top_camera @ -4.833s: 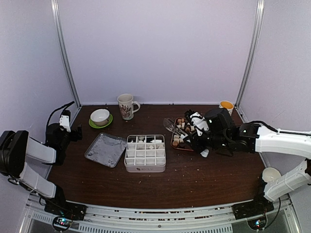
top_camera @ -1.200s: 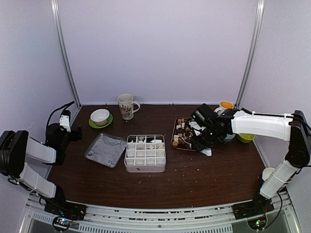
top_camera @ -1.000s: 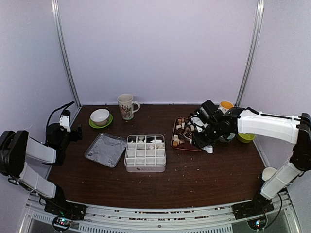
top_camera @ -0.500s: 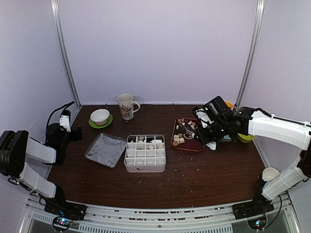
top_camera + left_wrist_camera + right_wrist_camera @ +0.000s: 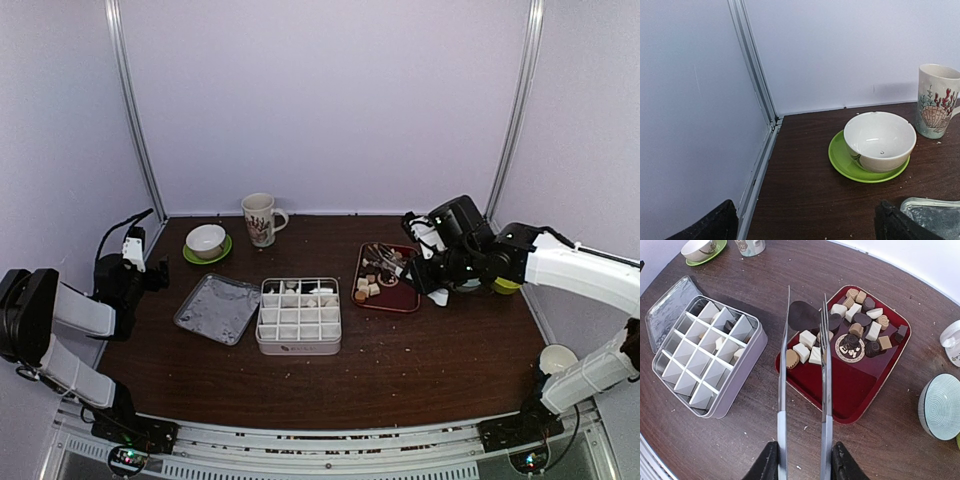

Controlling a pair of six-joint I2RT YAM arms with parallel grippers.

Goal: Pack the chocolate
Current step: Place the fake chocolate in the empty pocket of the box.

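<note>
The right gripper (image 5: 802,462) is closed on the handle end of the tongs (image 5: 826,390). The two blades stand narrowly apart, and we see a dark, round piece held between their tips.

The chocolate (image 5: 856,330) lies loose on the red tray (image 5: 855,385), on the right half of the worktop (image 5: 400,370). In the right wrist view the tongs' long axis runs straight ahead from the gripper. It crosses the tray's near-left part and ends over the tray's far-left corner. Most pieces lie under and to the right of the blades, and we judge that the tips must carry the held one left to the divided tin.

The divided tin (image 5: 742,380) stands just beside the tray, to the left of the tongs. A few pieces sit in its compartments, and most of the compartments look empty. Its lid (image 5: 217,308) lies flat on the far side of it from the tray.

The left gripper (image 5: 805,227) is spread wide and holds nothing. It faces the white bowl (image 5: 880,140) on the green saucer (image 5: 840,160), well apart from the tray. The right arm is the nearer one.
</note>
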